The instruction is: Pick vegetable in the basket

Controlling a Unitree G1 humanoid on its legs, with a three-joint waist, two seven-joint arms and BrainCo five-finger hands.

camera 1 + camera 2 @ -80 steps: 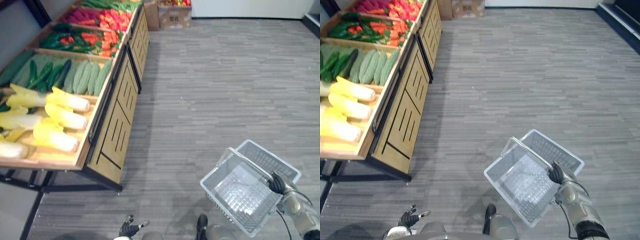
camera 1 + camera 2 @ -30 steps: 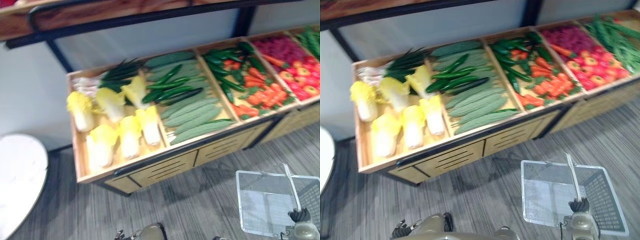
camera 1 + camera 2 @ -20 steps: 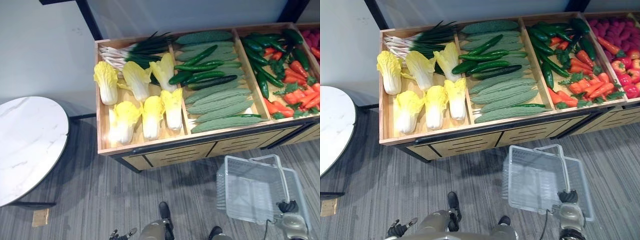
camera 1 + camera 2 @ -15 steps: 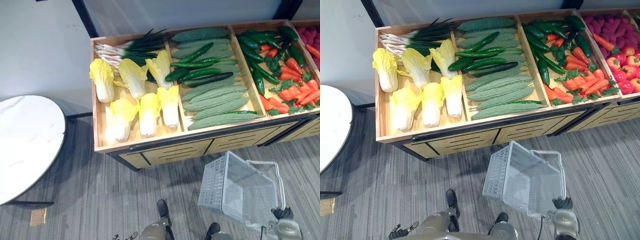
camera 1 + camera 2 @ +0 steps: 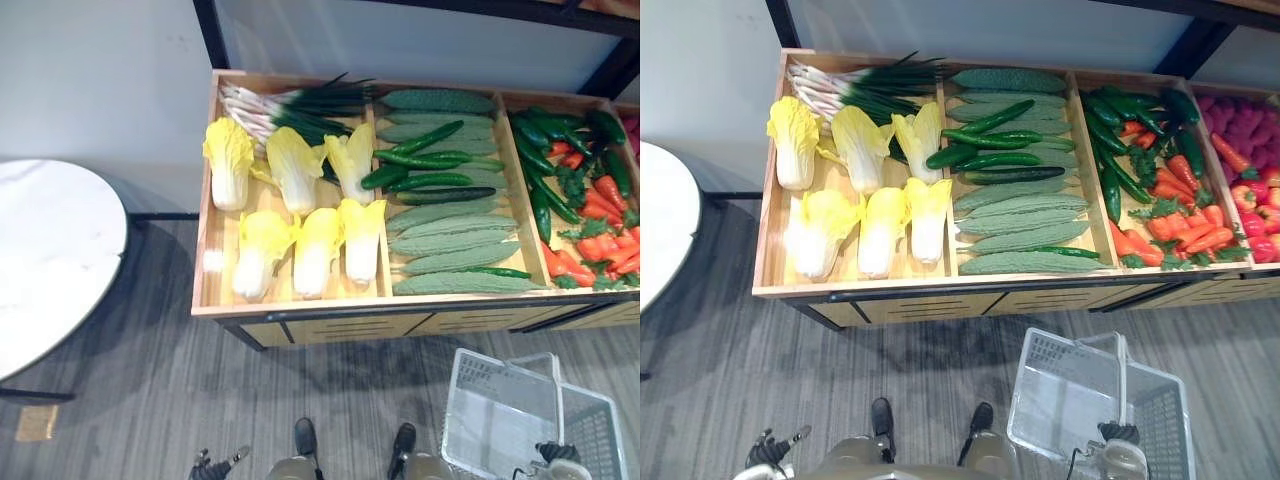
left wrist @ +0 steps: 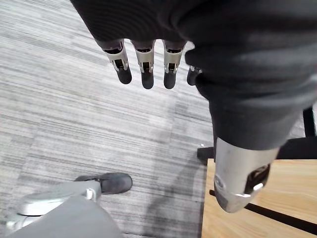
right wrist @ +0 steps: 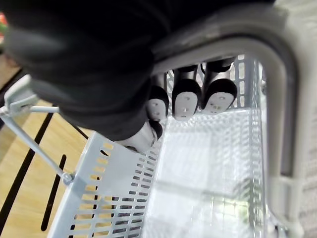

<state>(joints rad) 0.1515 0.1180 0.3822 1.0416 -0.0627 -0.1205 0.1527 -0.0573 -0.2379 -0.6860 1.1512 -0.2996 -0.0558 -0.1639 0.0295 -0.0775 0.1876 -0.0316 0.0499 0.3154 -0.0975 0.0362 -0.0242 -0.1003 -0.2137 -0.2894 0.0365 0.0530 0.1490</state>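
A grey plastic basket [image 5: 1055, 350] hangs empty at the lower right, in front of the wooden stand [image 5: 940, 292]. My right hand [image 5: 1118, 434] is shut on the basket's handle [image 7: 277, 99], its fingers [image 7: 185, 96] curled under the bar. The stand's left bin holds napa cabbages [image 5: 885, 225] and green onions [image 5: 870, 80]. The middle bin holds dark cucumbers [image 5: 990, 135] and pale bitter gourds [image 5: 1025, 235]. My left hand [image 5: 770, 447] hangs open and empty low at the left, its fingers [image 6: 145, 62] straight above the floor.
Green peppers [image 5: 1110, 140] and carrots [image 5: 1185, 235] fill the bin further right, with red produce [image 5: 1250, 140] at the far right edge. A round white table [image 5: 50, 260] stands left of the stand. Grey plank floor lies between me and the stand.
The view has turned from open floor to face the stand squarely. The basket, tilted up half a second ago, now hangs level at the lower right, still in my right hand.
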